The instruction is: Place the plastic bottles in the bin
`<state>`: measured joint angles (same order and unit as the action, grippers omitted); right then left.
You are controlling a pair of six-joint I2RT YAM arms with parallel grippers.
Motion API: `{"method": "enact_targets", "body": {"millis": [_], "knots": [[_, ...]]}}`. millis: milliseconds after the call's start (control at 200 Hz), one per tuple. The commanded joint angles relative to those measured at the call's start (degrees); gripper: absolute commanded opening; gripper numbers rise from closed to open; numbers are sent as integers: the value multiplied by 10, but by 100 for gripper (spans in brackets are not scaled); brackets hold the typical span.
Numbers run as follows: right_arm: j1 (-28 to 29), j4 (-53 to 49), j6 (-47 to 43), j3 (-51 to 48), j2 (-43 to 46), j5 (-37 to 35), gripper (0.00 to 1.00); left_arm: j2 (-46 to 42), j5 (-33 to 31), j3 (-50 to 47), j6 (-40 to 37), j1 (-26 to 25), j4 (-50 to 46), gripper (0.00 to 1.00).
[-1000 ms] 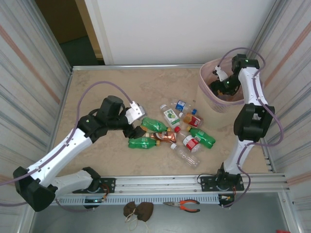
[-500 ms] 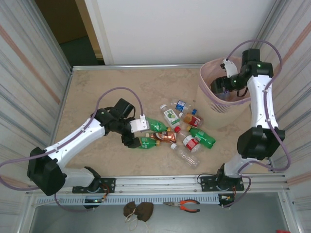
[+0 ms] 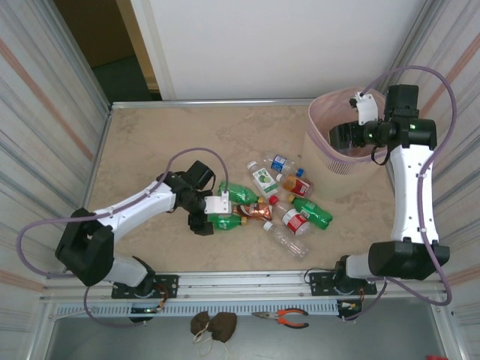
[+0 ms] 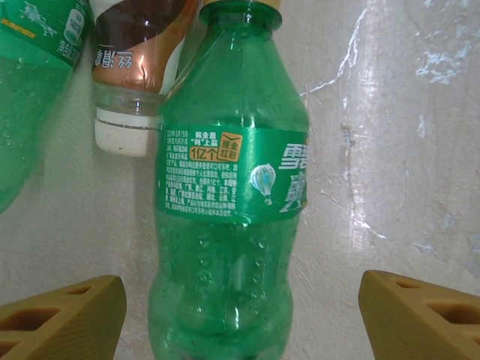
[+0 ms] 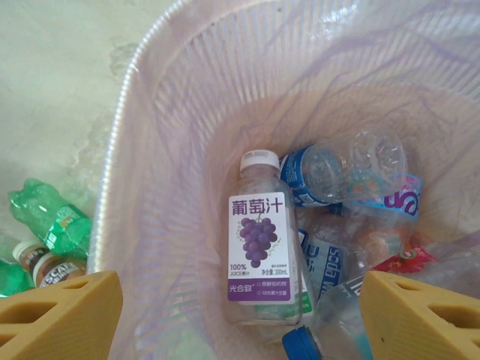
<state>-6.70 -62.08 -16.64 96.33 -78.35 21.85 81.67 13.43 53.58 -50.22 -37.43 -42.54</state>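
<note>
Pale marbled worktop point(image 3: 150, 142) inside a walled booth

Pliers point(image 3: 280, 318) with orange-red handles lie on the grey ledge point(image 3: 405, 330) below the metal rail point(image 3: 247, 282). Near them, to the left, sit two brown lumps point(image 3: 213, 324) with a bit of string. A white panel point(image 3: 285, 45) stands behind the worktop.

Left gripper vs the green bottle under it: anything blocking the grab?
Nothing visible. The left gripper is open, with a finger on either side of the green bottle and bare table in both gaps. A brown-labelled bottle lies close by its neck, away from the fingers.
</note>
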Motion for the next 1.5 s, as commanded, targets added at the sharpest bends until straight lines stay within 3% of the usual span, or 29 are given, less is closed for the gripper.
{"method": "enact_targets", "body": {"millis": [0, 456, 872, 1247, 1493], "knots": [[3, 11, 14, -9, 27, -1, 81, 18, 4, -7, -24, 5, 19, 82], [0, 27, 12, -17, 72, 12, 83, 97, -26, -5, -24, 5, 17, 77], [-2, 53, 24, -12, 111, 31, 84, 111, -19, 0, -26, 6, 7, 56], [-1, 129, 69, -43, 164, 97, 85, 13, 73, -12, -29, 5, 9, 53], [4, 264, 133, -124, 225, 191, 86, -76, 161, -15, 9, 19, 56, 53]]}}
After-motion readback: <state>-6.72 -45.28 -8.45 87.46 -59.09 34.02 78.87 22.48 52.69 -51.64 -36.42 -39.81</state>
